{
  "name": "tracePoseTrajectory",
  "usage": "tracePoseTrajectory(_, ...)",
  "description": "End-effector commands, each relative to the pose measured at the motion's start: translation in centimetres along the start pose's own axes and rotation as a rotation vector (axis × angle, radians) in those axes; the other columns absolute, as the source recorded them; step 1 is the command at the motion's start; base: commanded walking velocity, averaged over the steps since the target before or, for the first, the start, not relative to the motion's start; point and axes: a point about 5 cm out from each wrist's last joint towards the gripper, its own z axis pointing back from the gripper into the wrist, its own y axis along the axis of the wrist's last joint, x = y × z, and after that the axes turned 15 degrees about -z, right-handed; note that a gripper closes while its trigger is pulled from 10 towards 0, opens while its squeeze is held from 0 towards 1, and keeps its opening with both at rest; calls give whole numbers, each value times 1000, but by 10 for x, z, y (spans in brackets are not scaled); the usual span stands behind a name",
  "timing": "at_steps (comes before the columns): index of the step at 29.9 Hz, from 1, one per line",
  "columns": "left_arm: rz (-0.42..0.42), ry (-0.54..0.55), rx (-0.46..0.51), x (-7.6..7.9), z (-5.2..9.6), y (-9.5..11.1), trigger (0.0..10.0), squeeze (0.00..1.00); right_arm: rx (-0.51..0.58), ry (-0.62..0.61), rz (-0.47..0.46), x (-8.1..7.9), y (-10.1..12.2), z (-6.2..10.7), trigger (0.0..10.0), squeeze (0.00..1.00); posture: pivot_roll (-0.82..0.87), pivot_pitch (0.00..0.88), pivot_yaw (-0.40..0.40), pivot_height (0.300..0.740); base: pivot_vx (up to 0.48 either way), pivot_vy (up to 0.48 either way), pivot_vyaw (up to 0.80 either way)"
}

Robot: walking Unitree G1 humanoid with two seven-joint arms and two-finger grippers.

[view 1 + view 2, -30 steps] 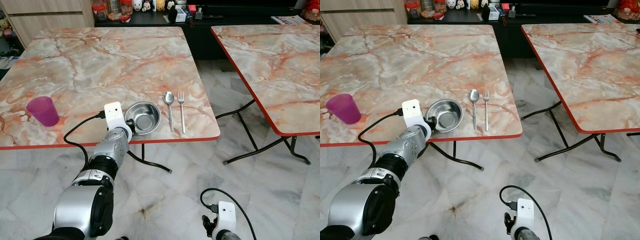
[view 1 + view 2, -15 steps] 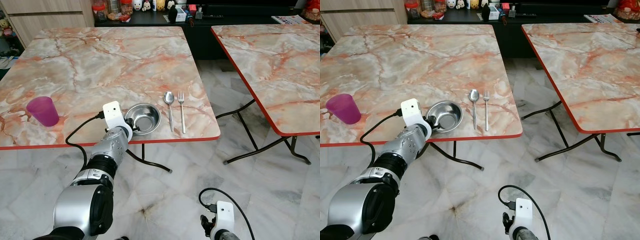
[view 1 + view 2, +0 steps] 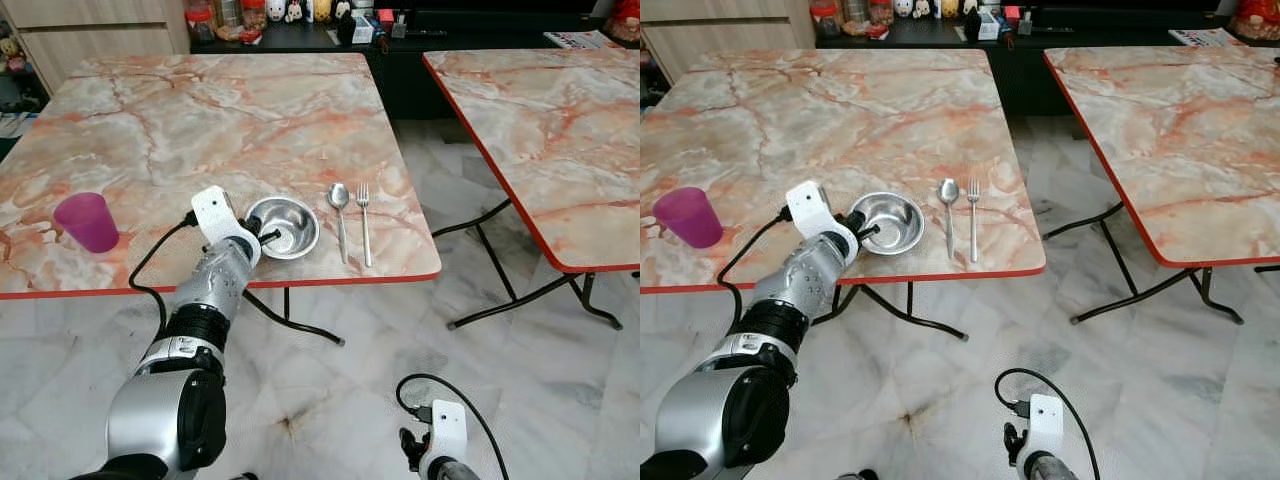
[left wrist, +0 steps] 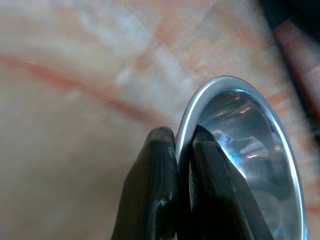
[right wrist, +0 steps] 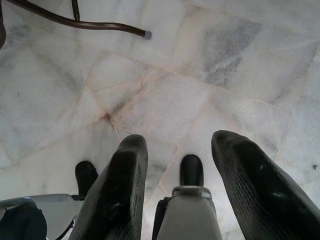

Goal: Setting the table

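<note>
Head stereo pair looks forward and down from standing height, taking in the near marble table, a second table to the right and the floor; both eyes share almost the whole scene, slightly offset sideways. Left wrist camera sits very close to the steel bowl rim on the tabletop, blurred. Right wrist camera faces straight down at the floor tiles from low height.

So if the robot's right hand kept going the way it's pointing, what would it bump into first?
Most likely the floor. The right gripper hangs open, pointing down at bare marble tiles, with nothing between its fingers and the ground.
</note>
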Motion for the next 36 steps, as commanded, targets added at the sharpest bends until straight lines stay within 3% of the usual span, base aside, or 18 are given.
tracePoseTrajectory(1,60,-60,174,-6,8,26,8157,0,-12,-8,-5,3,-3,1,10000,0,86,85,-11,740,0,0,0)
tracePoseTrajectory(2,62,-69,219,-11,14,33,10000,0,-13,-7,-4,3,-3,1,10000,0,93,82,-11,740,0,0,0)
tracePoseTrajectory(6,51,-55,278,-25,23,41,10000,0,-14,-5,0,2,-3,1,10000,0,100,79,-12,740,0,0,0)
tracePoseTrajectory(7,29,-23,350,-47,36,52,10000,0,-15,-1,5,2,-3,1,10000,0,105,74,-12,740,0,0,0)
tracePoseTrajectory(9,20,-11,377,-55,41,56,10000,0,-15,1,7,1,-3,1,10000,0,108,73,-12,740,0,0,0)
tracePoseTrajectory(11,-26,54,473,-93,69,69,10000,0,-13,4,10,1,-3,1,10000,0,116,69,-14,740,0,0,0)
tracePoseTrajectory(12,-26,54,473,-93,69,69,10000,0,-13,4,10,1,-3,1,10000,0,116,69,-14,740,0,0,0)
tracePoseTrajectory(13,-99,89,505,-116,90,71,10000,0,-13,6,14,1,-3,1,10000,0,131,65,-16,740,0,0,0)
tracePoseTrajectory(17,-194,138,459,-140,107,62,10000,0,-18,10,28,1,-3,1,10000,0,137,65,-19,740,0,0,0)
tracePoseTrajectory(18,-240,183,436,-155,118,55,10000,0,-18,14,31,0,-3,1,10000,0,143,66,-22,740,0,0,0)
tracePoseTrajectory(20,-264,212,423,-166,126,51,10000,0,-17,14,28,0,-3,0,10000,0,148,71,-22,740,0,0,0)
tracePoseTrajectory(25,-284,276,390,-193,153,36,10000,0,-14,15,23,0,-1,0,10000,0,155,102,-30,740,0,0,0)
tracePoseTrajectory(29,-257,422,326,-222,175,14,10000,0,-17,8,18,2,-3,1,10000,0,155,123,-32,740,0,0,0)
tracePoseTrajectory(32,-247,457,290,-230,179,4,10000,0,-18,6,18,3,-4,1,10000,0,154,125,-32,740,0,0,0)
tracePoseTrajectory(34,-186,561,213,-245,183,-15,10000,0,-19,-2,14,4,-5,2,10000,0,150,133,-29,740,0,0,0)
tracePoseTrajectory(36,-200,649,42,-252,184,-46,10000,0,-18,-9,6,6,-5,2,10000,0,136,137,-24,740,0,0,0)
